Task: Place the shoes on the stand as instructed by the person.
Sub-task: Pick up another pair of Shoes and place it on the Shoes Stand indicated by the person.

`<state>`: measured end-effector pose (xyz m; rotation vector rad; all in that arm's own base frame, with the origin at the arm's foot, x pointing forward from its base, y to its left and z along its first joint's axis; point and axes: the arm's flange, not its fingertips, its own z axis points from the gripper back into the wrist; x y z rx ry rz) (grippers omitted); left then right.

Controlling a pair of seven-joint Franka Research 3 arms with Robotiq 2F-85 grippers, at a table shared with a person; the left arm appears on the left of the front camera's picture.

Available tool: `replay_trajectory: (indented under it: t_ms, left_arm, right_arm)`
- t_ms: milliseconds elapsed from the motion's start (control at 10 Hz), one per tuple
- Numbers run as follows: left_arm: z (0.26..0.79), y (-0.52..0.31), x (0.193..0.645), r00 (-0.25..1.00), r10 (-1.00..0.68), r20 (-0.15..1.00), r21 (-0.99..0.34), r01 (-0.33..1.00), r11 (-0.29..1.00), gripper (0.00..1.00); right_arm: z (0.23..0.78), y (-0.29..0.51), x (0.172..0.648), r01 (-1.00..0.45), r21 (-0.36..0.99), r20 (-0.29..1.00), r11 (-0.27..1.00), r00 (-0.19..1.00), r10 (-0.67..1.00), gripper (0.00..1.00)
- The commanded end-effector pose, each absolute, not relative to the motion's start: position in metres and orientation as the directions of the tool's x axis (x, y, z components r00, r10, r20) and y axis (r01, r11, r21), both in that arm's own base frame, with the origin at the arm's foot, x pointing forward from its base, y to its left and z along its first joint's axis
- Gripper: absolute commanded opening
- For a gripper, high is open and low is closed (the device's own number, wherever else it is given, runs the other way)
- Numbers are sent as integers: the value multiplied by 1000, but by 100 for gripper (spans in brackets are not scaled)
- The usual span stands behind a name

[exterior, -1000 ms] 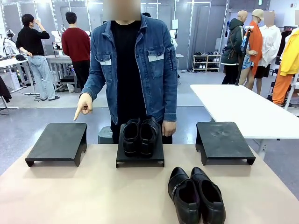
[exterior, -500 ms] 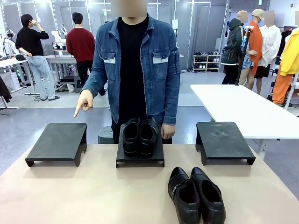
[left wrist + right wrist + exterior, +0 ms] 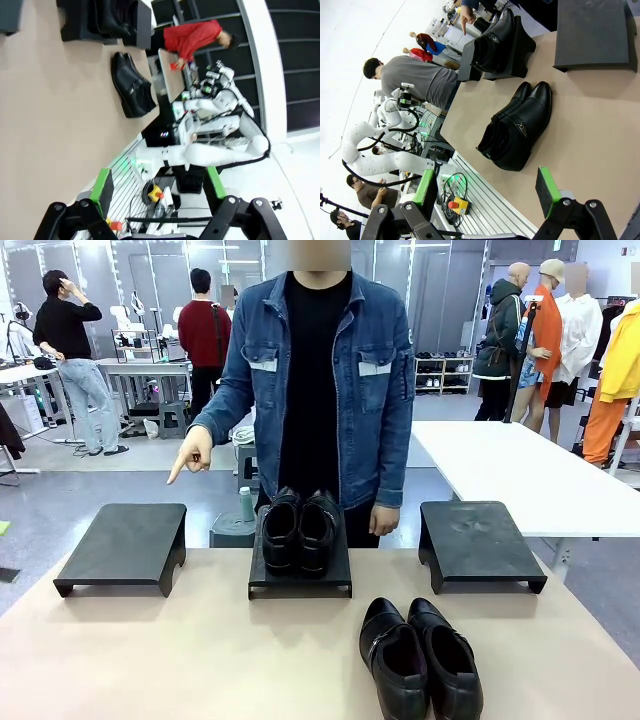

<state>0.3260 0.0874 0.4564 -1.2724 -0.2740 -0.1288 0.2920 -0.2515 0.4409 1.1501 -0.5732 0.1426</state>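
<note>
1. The loose pair of shoes (image 3: 420, 655) sits right on the tabletop (image 3: 180, 660), at the near edge and a bit right of the middle. The two are side by side and touching, toes aimed at the far side. From the right wrist camera the same pair (image 3: 517, 127) is well ahead of the fingers.
2. The second pair of shoes (image 3: 298, 530) is up on the middle stand (image 3: 300, 580), also side by side, taking up most of its top.
3. There are three low black stands in a row along the far side of the tabletop. The left stand (image 3: 125, 545) and the right stand (image 3: 480, 540) sit well apart from the middle one, on either side.
4. The person (image 3: 320, 380) in the denim jacket stands at the far side, behind the middle stand. Their pointing hand (image 3: 192, 452) is out to the left, index finger aimed down toward the left stand and not touching it. Their other hand (image 3: 383, 520) just hangs by their side, next to the middle stand.
5. The left fingers (image 3: 104, 192) are spread wide with nothing between them, well back from the tabletop, and the loose pair is far off in that view.
6. The right fingers (image 3: 426, 187) are also spread apart and gripping nothing, hanging off the near edge of the tabletop.
</note>
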Motion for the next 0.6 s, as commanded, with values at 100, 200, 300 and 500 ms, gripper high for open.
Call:
replay_trajectory:
  t_ms: [100,200,300,500]
  left_arm:
    - [527,-10,335,959,-72,275,-854,278,439,92]
    - [541,-51,338,970,-79,231,-826,238,511,92]
    - [558,-108,339,975,-92,203,-776,217,593,92]
    - [583,-204,342,975,-164,153,-693,224,685,92]
  right_arm:
    - [443,-252,291,-402,818,506,411,843,-183,100]
    - [443,-252,291,-402,818,506,411,843,-183,100]
    - [443,-252,291,-402,818,506,411,843,-183,100]
    - [443,-252,291,-402,818,506,411,843,-183,100]
